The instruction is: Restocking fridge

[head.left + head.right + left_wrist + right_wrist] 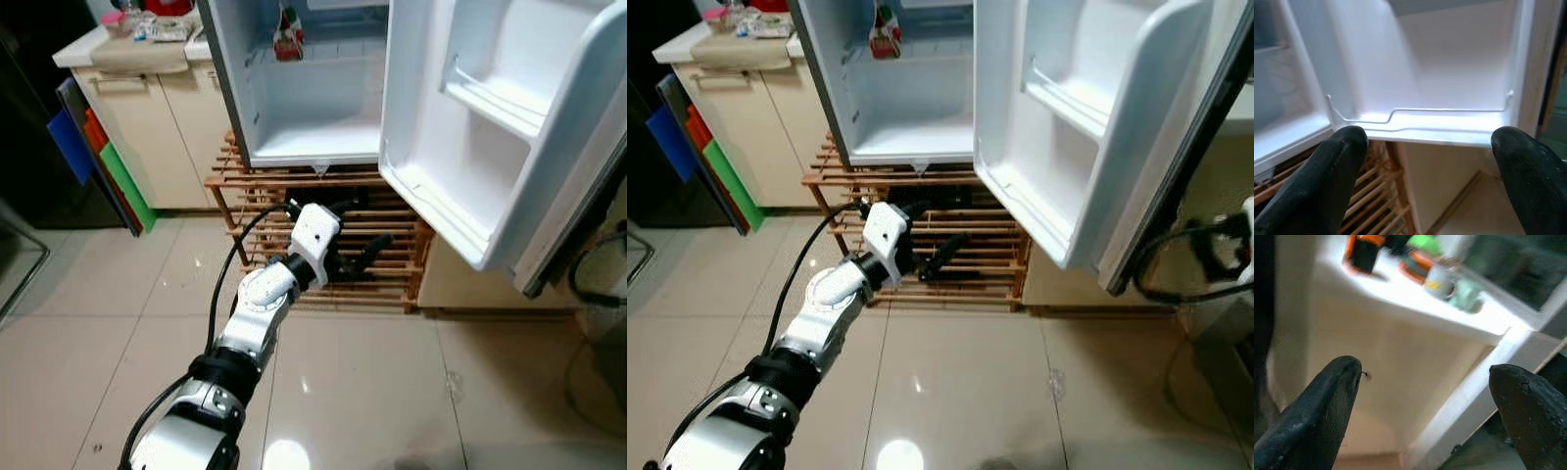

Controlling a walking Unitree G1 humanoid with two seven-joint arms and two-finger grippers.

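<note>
Glossy beige tile floor. Wooden slatted rack stands on it at 12 o'clock, carrying the open fridge. Fridge shelf holds one red-and-green carton.

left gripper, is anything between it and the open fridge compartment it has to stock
Nothing visible blocks it. The left gripper, fingers open and empty, is held out low in front of the wooden rack under the fridge. The fridge door is swung wide to the right, leaving the compartment opening clear above the gripper.
</note>
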